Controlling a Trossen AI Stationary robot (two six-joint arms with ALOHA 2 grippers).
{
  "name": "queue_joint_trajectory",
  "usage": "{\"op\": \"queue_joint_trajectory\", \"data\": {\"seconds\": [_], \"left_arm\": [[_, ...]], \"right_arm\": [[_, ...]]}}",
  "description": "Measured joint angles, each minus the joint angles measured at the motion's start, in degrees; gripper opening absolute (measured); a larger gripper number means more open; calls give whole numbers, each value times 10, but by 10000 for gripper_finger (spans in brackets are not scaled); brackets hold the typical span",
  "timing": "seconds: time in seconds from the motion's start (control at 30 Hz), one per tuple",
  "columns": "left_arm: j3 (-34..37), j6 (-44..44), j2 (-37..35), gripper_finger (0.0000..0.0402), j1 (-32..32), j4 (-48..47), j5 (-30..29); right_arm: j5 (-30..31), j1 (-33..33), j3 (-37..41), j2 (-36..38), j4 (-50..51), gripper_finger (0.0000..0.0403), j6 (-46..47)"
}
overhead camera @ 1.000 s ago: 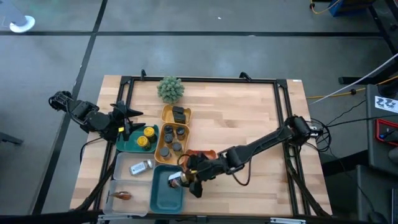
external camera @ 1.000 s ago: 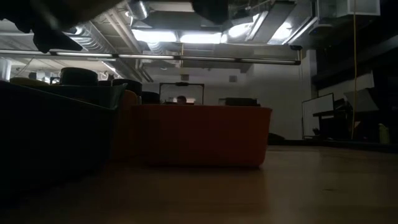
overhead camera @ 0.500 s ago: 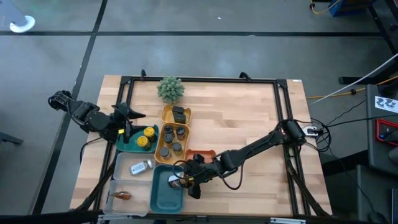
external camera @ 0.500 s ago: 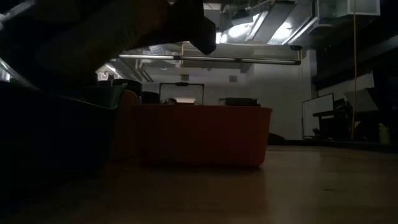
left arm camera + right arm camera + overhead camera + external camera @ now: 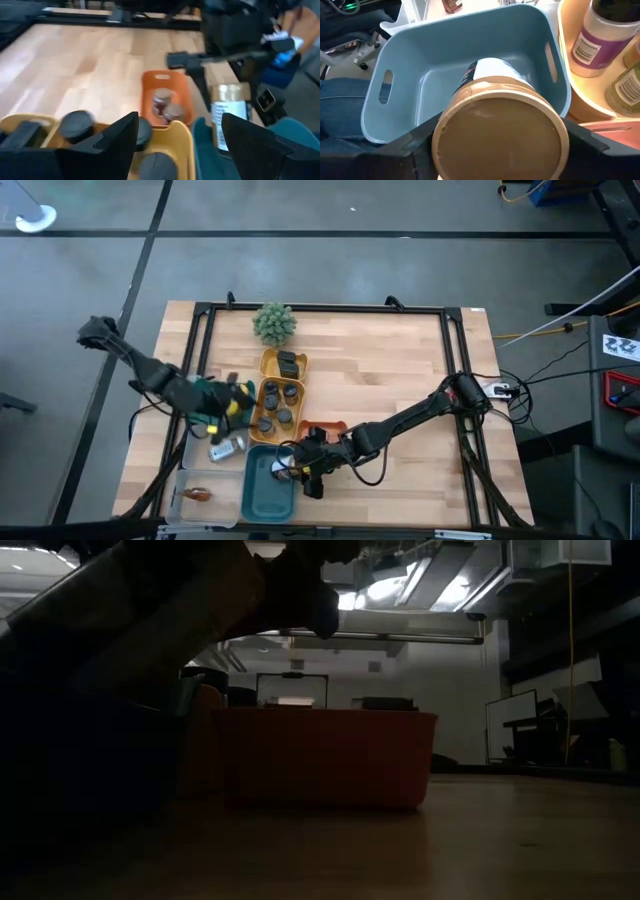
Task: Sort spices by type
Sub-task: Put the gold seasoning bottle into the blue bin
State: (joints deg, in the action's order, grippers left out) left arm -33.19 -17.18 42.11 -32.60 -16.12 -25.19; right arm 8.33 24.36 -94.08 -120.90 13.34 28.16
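My right gripper (image 5: 292,468) hangs over the blue tray (image 5: 262,492) near the table's near edge, shut on a gold-capped spice jar (image 5: 499,131) with a white label. My left gripper (image 5: 232,395) is open, in the air over the green tray (image 5: 205,412) that holds yellow-capped jars, beside the yellow tray (image 5: 262,366). Its fingers (image 5: 120,142) frame dark-capped jars (image 5: 77,123) standing in the yellow tray. Two small jars (image 5: 164,102) stand in the orange tray (image 5: 330,426). One jar (image 5: 228,447) lies on its side in the white tray. My right gripper pinches the gold-capped jar between its two fingers (image 5: 417,155), one on each side just below the cap (image 5: 230,93). The fingers come in at a slant from the right. The jar is held tilted over the blue tray; whether its bottom touches the tray floor, I cannot tell.
A fuzzy green plant (image 5: 273,323) stands at the far edge, behind the yellow tray. A black box (image 5: 290,361) sits in that tray's far end. A brown packet (image 5: 198,494) lies at the near left corner. Bare wood (image 5: 400,360) spreads over the table's right half.
My left arm has swung toward the table's near edge, and its gripper is still over the green tray beside the yellow one. My right gripper has lowered the gold-capped jar a little, over the blue tray.
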Motion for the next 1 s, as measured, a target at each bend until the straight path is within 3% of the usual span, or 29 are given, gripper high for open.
{"op": "queue_joint_trajectory", "data": {"seconds": [0.37, 0.57, 0.8, 1.0], "left_arm": [[0, 4, 181, 269, -72, 136, 0], [0, -46, 258, 269, -91, 175, -7], [-1, -77, 324, 269, -110, 243, -10], [-12, -106, 349, 269, -123, 248, -9]], "right_arm": [[1, 0, 0, 0, 0, 289, 0], [1, 0, 0, 0, 0, 289, 0], [1, 0, 0, 0, 0, 289, 0], [1, 0, 0, 0, 0, 289, 0]]}}
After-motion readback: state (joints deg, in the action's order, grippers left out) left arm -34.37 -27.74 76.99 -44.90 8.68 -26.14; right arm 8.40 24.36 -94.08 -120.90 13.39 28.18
